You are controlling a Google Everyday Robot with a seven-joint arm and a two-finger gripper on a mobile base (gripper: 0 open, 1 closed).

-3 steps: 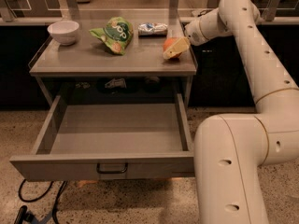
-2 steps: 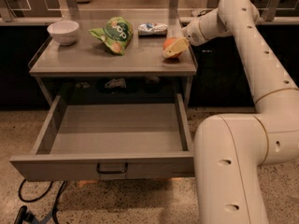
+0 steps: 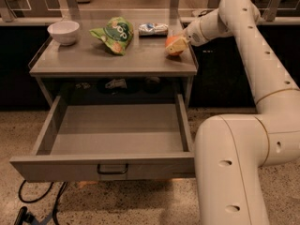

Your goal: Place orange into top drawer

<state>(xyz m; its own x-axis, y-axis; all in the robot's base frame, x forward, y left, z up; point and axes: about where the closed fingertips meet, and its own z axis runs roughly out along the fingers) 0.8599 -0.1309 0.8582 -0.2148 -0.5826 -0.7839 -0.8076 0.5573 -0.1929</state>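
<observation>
The orange (image 3: 172, 46) rests on the grey cabinet top (image 3: 93, 60), near its right edge. My gripper (image 3: 179, 44) is at the orange, its pale fingers around the fruit, reaching in from the right. The top drawer (image 3: 61, 167) is pulled fully out below the cabinet top, its inside bare, with a small dark handle (image 3: 112, 168) at the centre of its front panel.
A white bowl (image 3: 63, 31) stands at the top's back left. A green snack bag (image 3: 114, 33) lies in the middle and a blue-white packet (image 3: 153, 28) to the right of it. My white arm (image 3: 243, 144) fills the right side. Black cables (image 3: 33, 200) lie on the floor.
</observation>
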